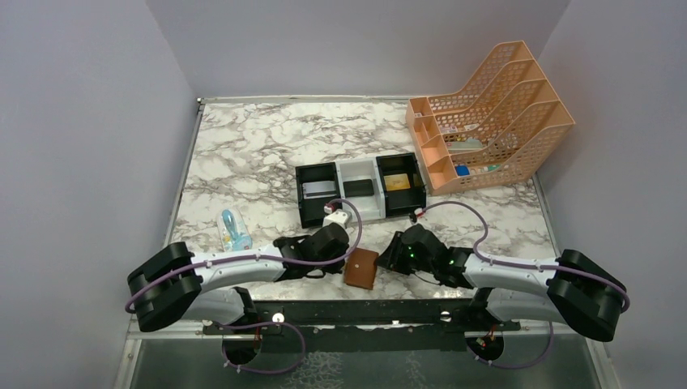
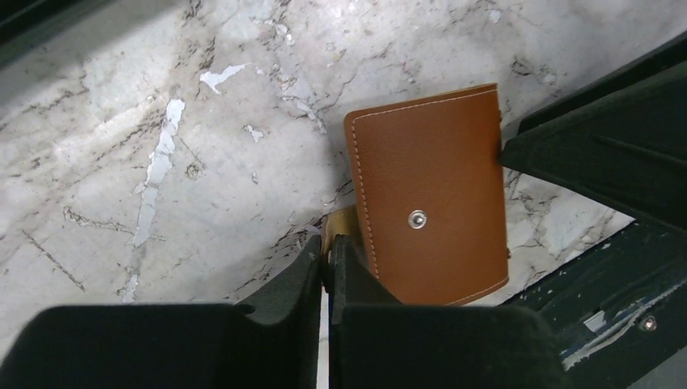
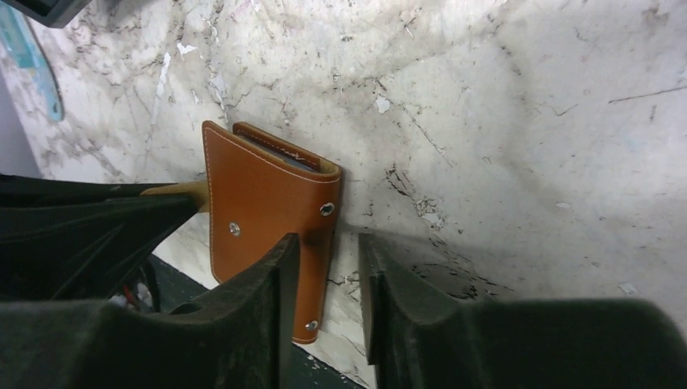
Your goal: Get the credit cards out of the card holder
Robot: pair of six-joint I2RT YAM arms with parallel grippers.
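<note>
At the near edge of the white marble table (image 1: 243, 154) we see the small brown leather card holder (image 1: 361, 268) lying folded between two low, inward-reaching arms. Its long axis runs near to far and its snap sits toward the left arm. The left gripper (image 2: 330, 247) is closed on a thin tan piece (image 2: 344, 220) at the holder's edge. The right gripper (image 3: 328, 239) is partly open around the folded spine and does not pinch it. Farther, a black-and-white tray (image 1: 312, 219) holds a grey card (image 1: 318, 188) and a gold-tan card (image 1: 397, 182). Behind it stands an orange mesh file rack (image 1: 494, 105).
</note>
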